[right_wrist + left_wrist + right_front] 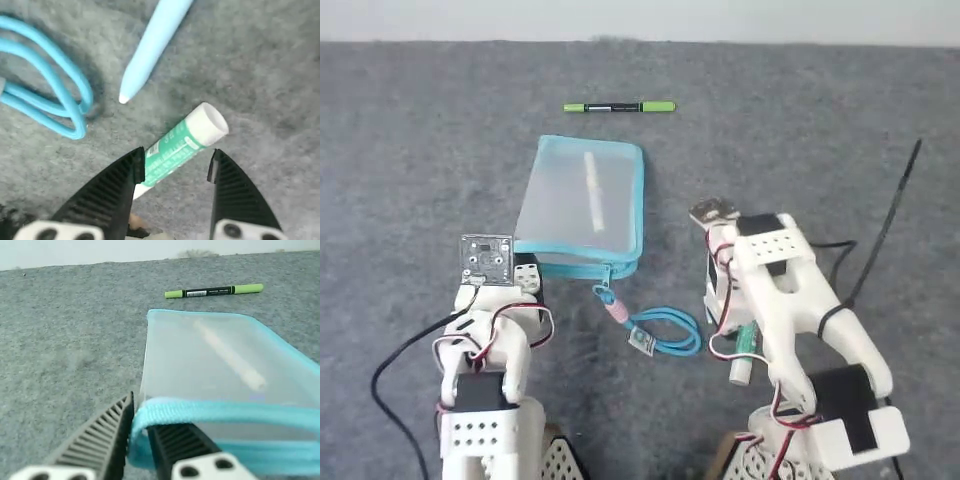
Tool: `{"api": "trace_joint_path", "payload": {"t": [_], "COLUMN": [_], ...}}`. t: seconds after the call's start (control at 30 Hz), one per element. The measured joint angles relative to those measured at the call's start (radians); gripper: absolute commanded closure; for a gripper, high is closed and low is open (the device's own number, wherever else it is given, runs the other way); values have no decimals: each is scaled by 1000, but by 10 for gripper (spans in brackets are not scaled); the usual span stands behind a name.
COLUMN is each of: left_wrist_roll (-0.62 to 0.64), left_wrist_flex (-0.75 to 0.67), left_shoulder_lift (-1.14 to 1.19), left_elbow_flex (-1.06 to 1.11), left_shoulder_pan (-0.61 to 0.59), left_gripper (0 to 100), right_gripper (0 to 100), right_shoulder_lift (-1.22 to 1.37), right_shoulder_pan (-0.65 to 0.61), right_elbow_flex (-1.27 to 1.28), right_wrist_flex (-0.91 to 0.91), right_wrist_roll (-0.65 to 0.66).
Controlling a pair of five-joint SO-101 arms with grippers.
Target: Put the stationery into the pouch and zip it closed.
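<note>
The left gripper (141, 434) pinches the near blue rim of the pouch (190, 370), which lies mid-table. The right gripper (176, 159) hangs spread over the glue stick (182, 145), which lies askew between the jaws, near a blue pen (150, 45) and the strap (50, 95). Closing at this angle could roll or pivot the round stick away. A slipping left pinch would let the pouch sag. The marker (618, 107) waits beyond it.

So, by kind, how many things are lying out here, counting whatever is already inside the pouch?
pouch: 1
blue strap on the pouch's zip: 1
green marker: 1
light blue pen: 1
green and white tube: 1
white stick inside the pouch: 1
Total: 6
</note>
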Motion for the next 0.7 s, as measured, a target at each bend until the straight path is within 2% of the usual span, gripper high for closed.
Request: {"api": "trace_joint_path", "payload": {"t": [0.17, 0.37, 0.53, 0.7], "left_wrist_roll": [0, 0, 0, 0], "left_wrist_flex": [0, 0, 0, 0], "left_shoulder_lift": [0, 0, 0, 0], "left_elbow_flex": [0, 0, 0, 0], "left_shoulder_pan": [0, 0, 0, 0], "left_gripper": [989, 989, 989, 989], "right_gripper": [814, 966, 976, 976], "right_shoulder_lift": [0, -2, -2, 3], "right_shoulder_pan": [3, 12, 60, 97], "right_elbow_flex": [95, 112, 77, -109], "right_wrist_flex": [-107, -167, -183, -140], "right_wrist_roll": [6, 6, 23, 63]}}
